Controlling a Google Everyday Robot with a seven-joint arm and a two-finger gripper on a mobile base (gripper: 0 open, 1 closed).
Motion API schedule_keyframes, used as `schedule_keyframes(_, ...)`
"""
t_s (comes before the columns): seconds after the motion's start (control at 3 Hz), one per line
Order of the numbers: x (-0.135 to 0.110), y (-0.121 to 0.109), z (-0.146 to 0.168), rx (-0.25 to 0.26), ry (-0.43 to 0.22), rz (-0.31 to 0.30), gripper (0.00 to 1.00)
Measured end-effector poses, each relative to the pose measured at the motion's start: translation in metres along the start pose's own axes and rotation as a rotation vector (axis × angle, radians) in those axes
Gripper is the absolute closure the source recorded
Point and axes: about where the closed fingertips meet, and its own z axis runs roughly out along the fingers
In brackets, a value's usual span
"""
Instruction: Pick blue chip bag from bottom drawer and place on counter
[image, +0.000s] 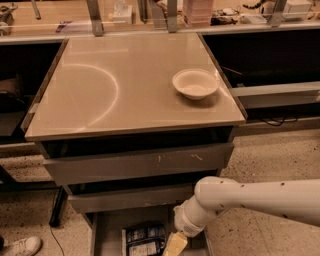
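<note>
- Beige-grey, glossy square tabletop (125, 90) of the grey metal three-drawer cabinet: I note a thin metal edge around it and a curved light reflection across its left half.
- Cream-white round bowl (196, 83): upright on the tabletop, near the right edge and about midway between front and back.
- Grey, scuffed fronts of the two upper drawers (137, 165): one above the other below the tabletop, each with a dark gap over it.
- Grey, shallow metal bottom drawer (106, 232): pulled out toward the camera, with its plain flat floor bare on the left side.
- Dark navy crinkled foil chip bag with white label patches (144, 240): lying flat on the floor of the bottom drawer, about mid-width. Its near end is cut off by the lower edge of my view.
- White, smooth robot arm (260, 200): enters from the right and bends downward at a rounded wrist in front of the cabinet's lower right corner.
- Pale yellow gripper (174, 245): below that wrist, down inside the open bottom drawer, just beside the right edge of the chip bag and partly out of view. I cannot tell whether it touches the bag, but it is spread open.
- Wooden bench (50, 20): runs behind the cabinet, cluttered with small items I cannot identify.
- Speckled stone floor (270, 150): a white shoe (20, 246) shows at the lower left corner.
</note>
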Motion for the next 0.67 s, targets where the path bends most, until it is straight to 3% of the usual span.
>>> schedule_keyframes(0.33, 0.0033, -0.0194, 0.0902, -0.023, 0.004, -0.033, 0.00)
schedule_keyframes(0.67, 0.0033, -0.0194, 0.0902, -0.023, 0.004, -0.033, 0.00)
